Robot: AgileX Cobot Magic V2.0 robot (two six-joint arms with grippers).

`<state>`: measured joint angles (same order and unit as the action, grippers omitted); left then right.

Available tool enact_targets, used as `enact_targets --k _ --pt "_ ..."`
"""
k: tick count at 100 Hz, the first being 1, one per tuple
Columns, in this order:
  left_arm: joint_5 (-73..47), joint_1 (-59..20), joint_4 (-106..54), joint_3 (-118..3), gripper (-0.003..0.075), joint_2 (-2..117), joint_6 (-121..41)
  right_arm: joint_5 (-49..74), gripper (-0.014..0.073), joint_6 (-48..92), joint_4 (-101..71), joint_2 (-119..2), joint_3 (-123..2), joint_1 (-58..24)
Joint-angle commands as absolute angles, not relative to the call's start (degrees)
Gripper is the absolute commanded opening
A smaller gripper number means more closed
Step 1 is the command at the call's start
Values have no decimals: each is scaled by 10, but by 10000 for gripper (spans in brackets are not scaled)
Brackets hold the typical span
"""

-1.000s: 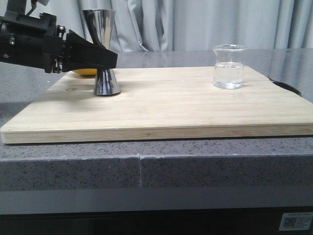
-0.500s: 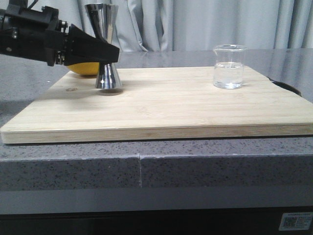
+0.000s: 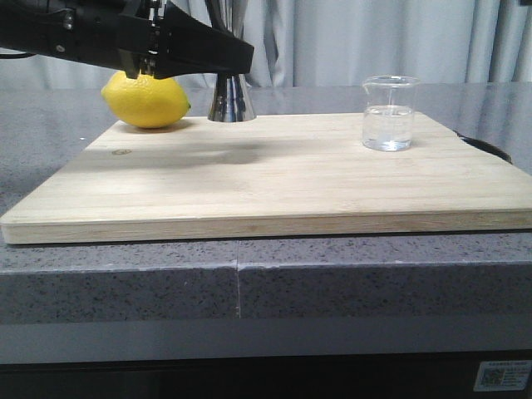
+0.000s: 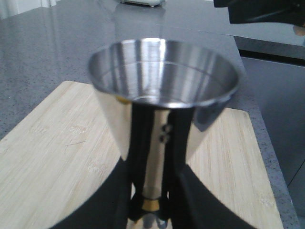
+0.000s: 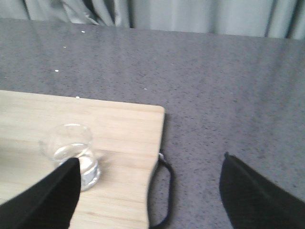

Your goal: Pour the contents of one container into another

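My left gripper (image 3: 233, 56) is shut on the narrow waist of the steel jigger (image 3: 230, 100) and holds it upright, above the wooden board (image 3: 291, 183), right of a lemon. In the left wrist view the jigger (image 4: 162, 71) fills the middle, its upper cup looking empty, its gold band pinched in the left gripper (image 4: 151, 206). The clear glass beaker (image 3: 388, 114), holding some clear liquid, stands at the board's back right. In the right wrist view the beaker (image 5: 71, 155) sits beside one black finger of my open right gripper (image 5: 150, 193), which holds nothing.
A yellow lemon (image 3: 145, 100) lies at the board's back left corner. A black loop (image 5: 164, 191) hangs off the board's right edge, also seen as a dark loop (image 3: 486, 148) in the front view. Grey stone counter (image 3: 332, 283) surrounds the board; curtains hang behind.
The left gripper has lifted the jigger off the board and carried it up and to the right, uncovering the lemon. The beaker has not moved.
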<state>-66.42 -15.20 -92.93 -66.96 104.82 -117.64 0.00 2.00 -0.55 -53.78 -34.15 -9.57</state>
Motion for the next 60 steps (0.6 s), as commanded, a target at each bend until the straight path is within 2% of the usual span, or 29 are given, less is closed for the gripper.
enact_targets --k 1,23,60 --pt "-727 -158 -981 -687 -19 1017 -1176 -110 541 26 6 -544 -324 -118" --pt "-727 -158 -1007 -687 -19 1017 -1176 -201 541 26 7 -604 -269 -131" --pt "-727 -158 -1005 -687 -19 1017 -1176 -304 541 23 7 -704 -267 -177"
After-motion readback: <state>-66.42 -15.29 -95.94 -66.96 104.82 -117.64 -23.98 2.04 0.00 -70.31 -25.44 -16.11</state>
